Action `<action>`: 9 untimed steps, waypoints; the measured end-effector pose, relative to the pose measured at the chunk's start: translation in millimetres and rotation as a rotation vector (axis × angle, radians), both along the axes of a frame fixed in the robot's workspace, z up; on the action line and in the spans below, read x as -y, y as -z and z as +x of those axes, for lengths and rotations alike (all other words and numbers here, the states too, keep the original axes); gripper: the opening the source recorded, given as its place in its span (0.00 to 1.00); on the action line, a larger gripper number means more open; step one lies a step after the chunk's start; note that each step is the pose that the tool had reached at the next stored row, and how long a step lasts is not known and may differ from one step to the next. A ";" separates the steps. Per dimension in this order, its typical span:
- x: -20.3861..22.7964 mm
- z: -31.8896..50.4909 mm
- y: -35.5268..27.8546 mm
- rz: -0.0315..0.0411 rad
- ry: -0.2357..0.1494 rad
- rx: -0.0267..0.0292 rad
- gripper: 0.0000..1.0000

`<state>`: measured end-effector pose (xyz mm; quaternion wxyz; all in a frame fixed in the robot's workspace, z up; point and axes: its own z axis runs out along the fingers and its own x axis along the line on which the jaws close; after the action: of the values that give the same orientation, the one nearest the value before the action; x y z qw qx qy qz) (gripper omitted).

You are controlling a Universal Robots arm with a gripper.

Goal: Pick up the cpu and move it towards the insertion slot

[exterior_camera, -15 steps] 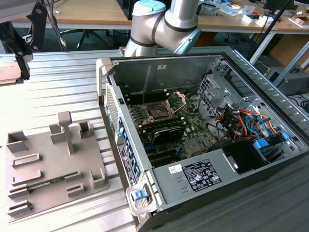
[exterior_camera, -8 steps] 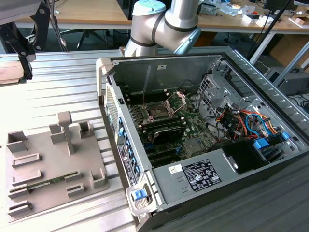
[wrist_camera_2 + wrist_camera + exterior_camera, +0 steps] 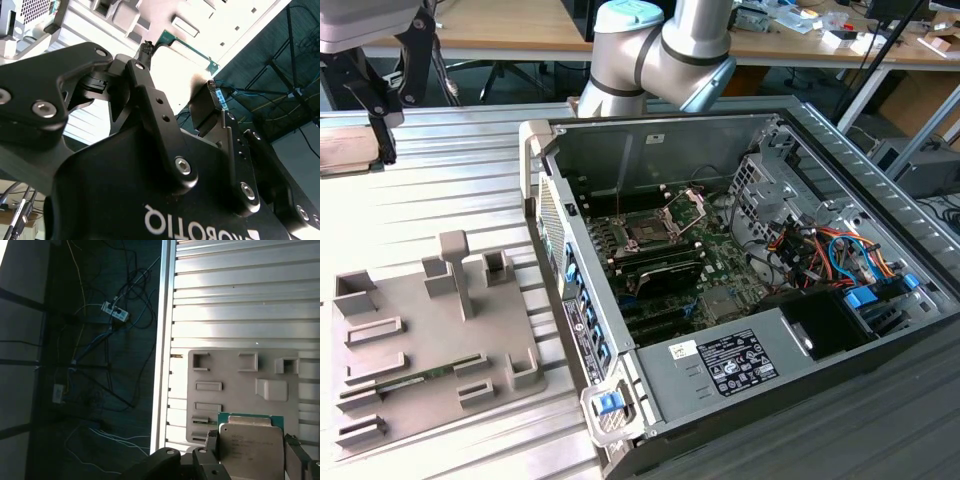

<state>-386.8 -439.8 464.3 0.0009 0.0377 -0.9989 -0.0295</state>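
Note:
The cpu, a flat square chip with a pale metal top and a green rim, sits between my gripper's fingers in the first wrist view. The gripper is shut on it. It hangs above the grey parts tray. In the exterior view the gripper is at the far upper left, well away from the computer case. The insertion slot is a dark square socket on the motherboard, with its metal plate hinged up. In the second wrist view the gripper points at the bright tray.
The open computer case fills the exterior view's right half, with black memory slots and cable bundles. The grey tray holds a green memory stick and upright posts. The ribbed metal table ends at an edge with floor cables beyond.

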 end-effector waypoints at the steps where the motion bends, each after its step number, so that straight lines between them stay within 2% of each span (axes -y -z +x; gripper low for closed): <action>1: 0.0 0.8 0.0 -0.0001 0.000 -0.0001 0.55; 9: 0.0 7.4 0.2 0.0000 0.000 -0.0001 0.55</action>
<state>-379.4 -439.8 464.1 0.0010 0.0377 -0.9989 -0.0295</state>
